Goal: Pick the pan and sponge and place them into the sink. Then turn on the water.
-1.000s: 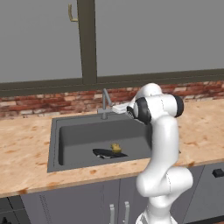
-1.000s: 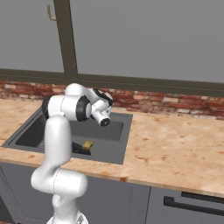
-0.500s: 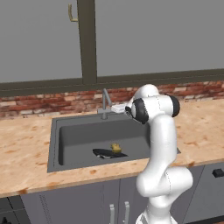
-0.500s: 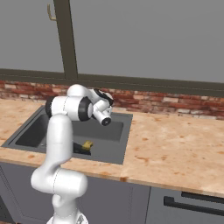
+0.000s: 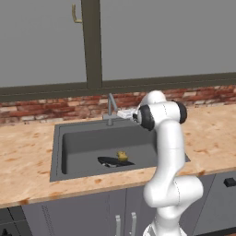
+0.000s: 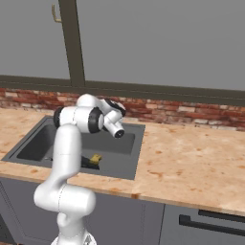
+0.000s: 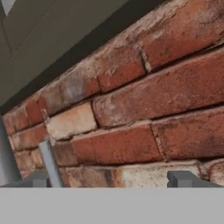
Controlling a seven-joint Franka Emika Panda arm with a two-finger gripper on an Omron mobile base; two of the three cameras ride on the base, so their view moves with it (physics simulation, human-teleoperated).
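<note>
The black pan [image 5: 112,162] lies flat on the floor of the dark grey sink [image 5: 78,147], near its front wall. The small yellow sponge [image 5: 122,156] rests at the pan's right rim. In the right base view the sponge [image 6: 96,158] shows beside the arm, with the pan [image 6: 87,162] partly hidden behind it. My gripper [image 5: 120,113] hovers level at the sink's back rim, just right of the slim faucet [image 5: 110,108]. In the hand view the gripper [image 7: 109,180] is open and faces the brick wall, with a thin grey faucet rod [image 7: 50,164] by its left fingertip [image 7: 37,180]. The water is out of view.
A red brick backsplash [image 5: 50,109] runs behind the sink, under grey window panes. Speckled tan counter [image 6: 191,158] spreads to both sides. Cabinet fronts [image 6: 201,225] lie below the counter edge.
The arm has edged very slightly left toward the faucet. The jaws stay open, and the pan and sponge have not moved.
</note>
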